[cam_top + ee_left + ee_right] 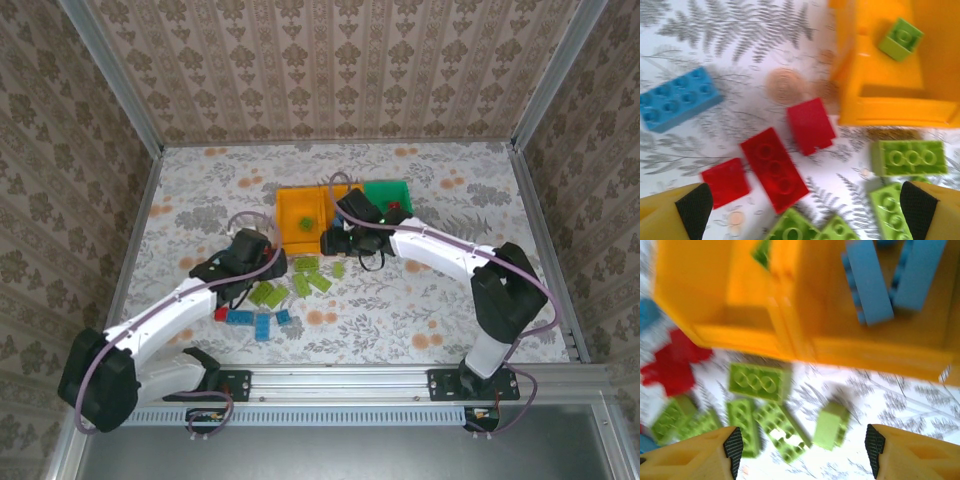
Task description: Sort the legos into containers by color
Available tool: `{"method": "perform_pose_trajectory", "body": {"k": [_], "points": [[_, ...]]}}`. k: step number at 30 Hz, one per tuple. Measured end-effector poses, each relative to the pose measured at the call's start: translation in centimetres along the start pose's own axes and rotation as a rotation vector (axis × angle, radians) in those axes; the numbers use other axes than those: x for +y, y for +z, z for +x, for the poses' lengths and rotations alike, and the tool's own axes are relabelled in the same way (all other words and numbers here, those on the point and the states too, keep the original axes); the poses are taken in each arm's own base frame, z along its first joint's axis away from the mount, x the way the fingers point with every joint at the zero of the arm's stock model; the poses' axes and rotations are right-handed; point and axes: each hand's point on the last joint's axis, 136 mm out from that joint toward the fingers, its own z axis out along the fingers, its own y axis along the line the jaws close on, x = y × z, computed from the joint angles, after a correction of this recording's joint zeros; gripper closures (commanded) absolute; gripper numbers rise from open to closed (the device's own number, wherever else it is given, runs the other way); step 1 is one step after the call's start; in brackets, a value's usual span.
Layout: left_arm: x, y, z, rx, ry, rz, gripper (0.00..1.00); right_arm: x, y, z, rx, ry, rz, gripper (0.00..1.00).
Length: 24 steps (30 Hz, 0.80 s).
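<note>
The left gripper [805, 207], jaws released, is nearer the long red brick [774, 169], which lies just ahead on the tabletop [740, 40], slanted across their gap. The right gripper [802, 447], also released, overlooks lime legos [760, 382].

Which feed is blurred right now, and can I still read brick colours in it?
Right wrist: worst, motion-smeared; the orange-yellow plastic bins and the blue studded bricks inside lose their edges, colours readable. Left wrist: mildly soft, studs on the long red plastic brick visible. Top external: sharp, bricks tiny.
</note>
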Motion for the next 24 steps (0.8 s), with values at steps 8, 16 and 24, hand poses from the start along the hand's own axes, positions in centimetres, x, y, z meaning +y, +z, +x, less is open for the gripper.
{"method": "perform_pose_trajectory", "body": {"k": [8, 16, 24], "points": [[3.3, -1.6, -0.9, -0.046, -0.085, -0.037, 0.00, -1.9, 2.9, 4.6, 0.131, -0.004, 0.101, 0.36], [4.8, -1.7, 0.4, -0.027, -0.107, -0.057, 0.00, -2.3, 5.6, 4.4, 0.158, -0.017, 0.154, 0.55], [6.5, -1.6, -0.1, -0.034, -0.159, -0.093, 0.00, -2.2, 6.2, 4.0, 0.154, -0.026, 0.161, 0.85]]}}
